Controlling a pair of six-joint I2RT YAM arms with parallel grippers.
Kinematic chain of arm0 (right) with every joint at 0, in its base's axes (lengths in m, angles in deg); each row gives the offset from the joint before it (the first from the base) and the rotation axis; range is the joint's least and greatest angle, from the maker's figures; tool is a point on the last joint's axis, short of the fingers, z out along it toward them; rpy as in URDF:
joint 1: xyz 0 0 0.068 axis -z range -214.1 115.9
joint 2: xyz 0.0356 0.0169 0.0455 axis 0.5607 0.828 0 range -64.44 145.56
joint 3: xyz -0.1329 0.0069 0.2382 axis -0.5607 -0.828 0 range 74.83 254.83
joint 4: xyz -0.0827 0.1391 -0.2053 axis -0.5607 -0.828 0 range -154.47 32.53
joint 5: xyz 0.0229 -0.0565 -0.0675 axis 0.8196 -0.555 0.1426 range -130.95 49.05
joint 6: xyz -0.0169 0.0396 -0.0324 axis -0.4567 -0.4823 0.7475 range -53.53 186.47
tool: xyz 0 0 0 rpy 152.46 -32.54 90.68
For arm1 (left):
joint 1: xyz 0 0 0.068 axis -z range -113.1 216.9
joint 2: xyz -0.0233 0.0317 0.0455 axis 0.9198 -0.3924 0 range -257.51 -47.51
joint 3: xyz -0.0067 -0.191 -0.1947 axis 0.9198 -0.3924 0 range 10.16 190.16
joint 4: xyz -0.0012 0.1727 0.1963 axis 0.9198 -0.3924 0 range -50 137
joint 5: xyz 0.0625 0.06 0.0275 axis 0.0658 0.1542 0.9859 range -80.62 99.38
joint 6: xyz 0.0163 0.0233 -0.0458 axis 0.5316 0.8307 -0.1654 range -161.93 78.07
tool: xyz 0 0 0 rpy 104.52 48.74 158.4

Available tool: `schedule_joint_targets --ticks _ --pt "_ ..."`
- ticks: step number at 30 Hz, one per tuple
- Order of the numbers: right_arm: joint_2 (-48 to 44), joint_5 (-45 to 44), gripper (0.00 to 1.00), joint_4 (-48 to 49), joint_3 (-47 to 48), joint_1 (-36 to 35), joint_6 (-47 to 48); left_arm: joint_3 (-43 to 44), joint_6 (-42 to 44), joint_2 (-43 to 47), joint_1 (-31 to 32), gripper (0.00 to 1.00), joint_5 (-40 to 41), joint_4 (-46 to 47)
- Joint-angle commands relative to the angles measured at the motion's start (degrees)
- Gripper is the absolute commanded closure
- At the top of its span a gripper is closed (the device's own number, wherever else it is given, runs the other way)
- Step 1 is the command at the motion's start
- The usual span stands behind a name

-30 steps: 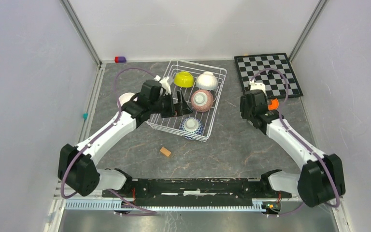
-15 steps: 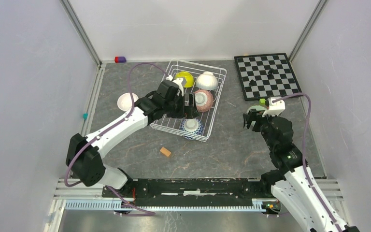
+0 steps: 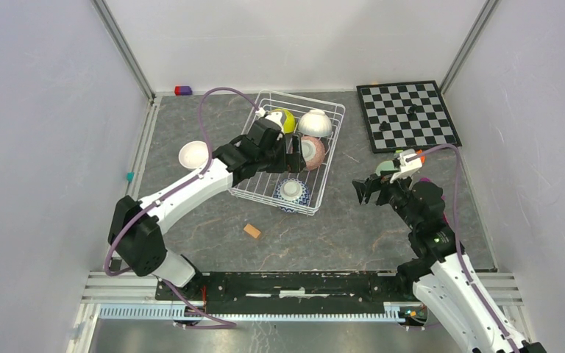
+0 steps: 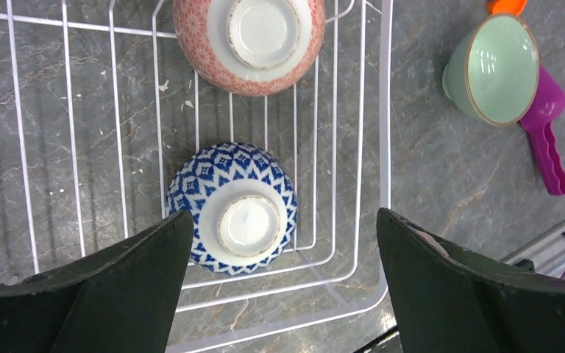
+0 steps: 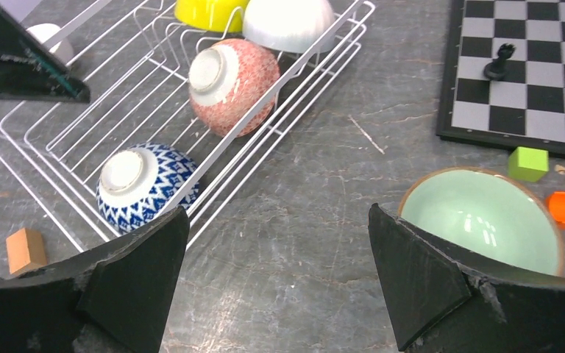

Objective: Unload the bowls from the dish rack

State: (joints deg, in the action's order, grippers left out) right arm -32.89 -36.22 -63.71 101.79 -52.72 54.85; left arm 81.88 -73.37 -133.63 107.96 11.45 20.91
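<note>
I'm holding the left gripper (image 4: 283, 220) spread wide and empty over the blue-and-white patterned bowl (image 4: 232, 209), which is lying upside down at the near end of the dish rack (image 4: 386, 147). The right gripper (image 5: 276, 213) is gaping too, gripping nothing, over the table (image 5: 324, 257) right of the rack. Four bowls are waiting inside: that one, the speckled pink bowl (image 4: 249, 40), the yellow-green bowl (image 5: 210, 11) and the far white bowl (image 5: 288, 22). Two are sitting out: the pale green bowl (image 5: 482, 220) on the right, the left white bowl (image 3: 193, 154) on the left. I'm judging us a third done.
</note>
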Motion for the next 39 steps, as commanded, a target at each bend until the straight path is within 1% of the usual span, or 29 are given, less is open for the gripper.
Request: schedule_joint_targets --ticks 1,5,9,13,16,19,22,26,29,31,36,39 --pt "-0.2 4.8 0.02 4.0 -1.6 0.2 -1.0 2.6 -5.2 -1.5 -0.3 0.00 4.3 4.0" --pt "-0.5 4.9 0.02 4.7 -2.1 0.2 -0.8 5.0 -9.1 -3.9 -2.2 0.00 4.3 4.5" --pt "-1.1 5.0 0.02 5.8 -2.7 0.2 -1.1 7.5 -15.3 -7.0 -6.2 0.00 3.0 5.5" --pt "-1.8 5.1 0.02 8.0 -3.0 0.2 -1.6 8.3 -21.8 -9.4 -8.5 0.00 3.6 8.4" --pt "-1.4 5.4 0.02 7.7 -2.2 0.2 -1.4 9.2 -25.3 -11.6 -9.3 0.00 5.0 10.7" --pt "-1.1 5.5 0.02 7.1 -1.4 0.2 -1.4 11.9 -27.4 -14.5 -9.7 0.00 8.0 10.6" --pt "-1.3 5.5 0.02 7.1 -1.3 0.2 -1.4 15.4 -31.0 -17.9 -9.9 0.00 12.1 7.8" --pt "-1.9 5.1 0.02 7.3 -1.6 0.2 -1.1 23.2 -37.5 -23.5 -10.0 0.01 16.6 -0.5" --pt "-1.8 4.9 0.02 7.0 -1.1 0.2 -0.6 29.4 -37.6 -27.8 -10.0 0.01 19.2 -5.3" --pt "-1.4 4.7 0.02 6.5 -0.5 0.2 -0.2 31.8 -36.9 -29.2 -9.9 0.01 21.9 -7.4" --pt "-0.9 4.2 0.02 6.4 -0.3 0.2 0.2 32.2 -37.8 -29.6 -9.9 0.01 26.9 -8.9" --pt "-0.5 4.1 0.02 6.8 -0.7 0.2 0.1 32.3 -37.6 -29.9 -10.0 0.00 27.3 -8.4"
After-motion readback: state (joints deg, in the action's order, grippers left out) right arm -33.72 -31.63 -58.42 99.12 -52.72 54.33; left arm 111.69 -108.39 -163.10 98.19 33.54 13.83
